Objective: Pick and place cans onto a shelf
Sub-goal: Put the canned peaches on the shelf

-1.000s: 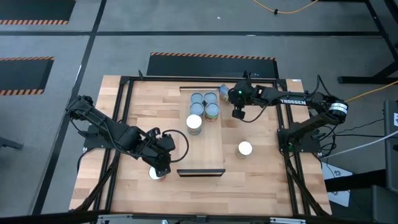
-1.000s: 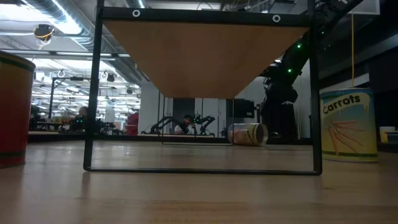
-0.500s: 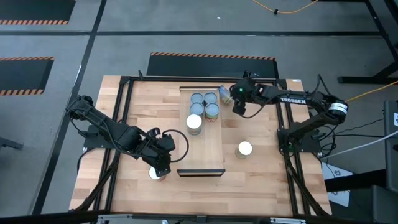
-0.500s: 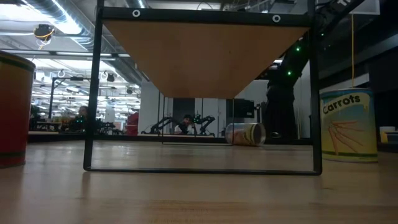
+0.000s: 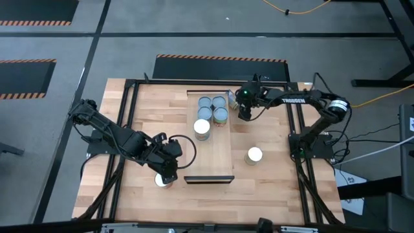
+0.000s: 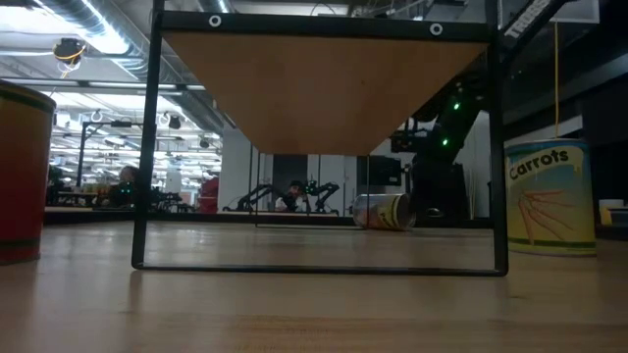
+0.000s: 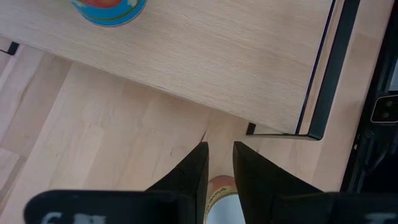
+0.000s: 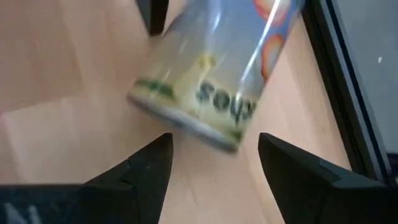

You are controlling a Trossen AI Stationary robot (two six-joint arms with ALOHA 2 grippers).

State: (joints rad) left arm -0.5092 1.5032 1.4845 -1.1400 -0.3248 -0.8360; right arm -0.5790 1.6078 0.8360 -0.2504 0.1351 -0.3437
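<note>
Right jaws wide before tipped can (image 8: 214,81)

Eight cans in all: five standing on the one shelf (image 5: 223,145), four silver tops (image 5: 206,102) and one white top (image 5: 202,127); one toppled can (image 5: 232,94) near the desk's far edge; one white-topped can (image 5: 254,155) toward the right edge; one can (image 5: 162,181) near the left edge. Two arms, two tools.
</note>
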